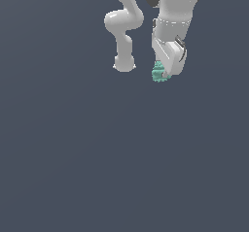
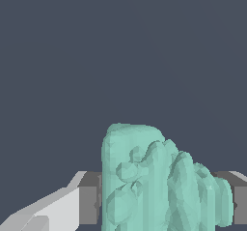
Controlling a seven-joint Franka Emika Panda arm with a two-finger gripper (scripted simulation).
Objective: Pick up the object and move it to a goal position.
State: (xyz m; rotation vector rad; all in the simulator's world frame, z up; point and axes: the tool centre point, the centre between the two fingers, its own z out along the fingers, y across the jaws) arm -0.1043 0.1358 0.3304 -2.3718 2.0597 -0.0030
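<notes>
Seen in the exterior view: one white arm, cut off by the upper edge, only its lower links showing. One claw [image 1: 164, 72], its tips mostly hidden behind its own housing and the mint-green object [image 1: 159, 73]. One object only, small and bumpy, peeking out at the claw's lower end, on the exterior view's left side of it. Hard to tell there whether the object sits on the flat grey surface [image 1: 121, 168] or just above it; no edge or corner of that surface in sight. In the wrist view: object [image 2: 154, 181] filling the lower middle, cut off at the frame edge, a grey pad [image 2: 89, 198] pressed to one flank and another [image 2: 240, 201] at the opposite one. Claw clenched on the object.
</notes>
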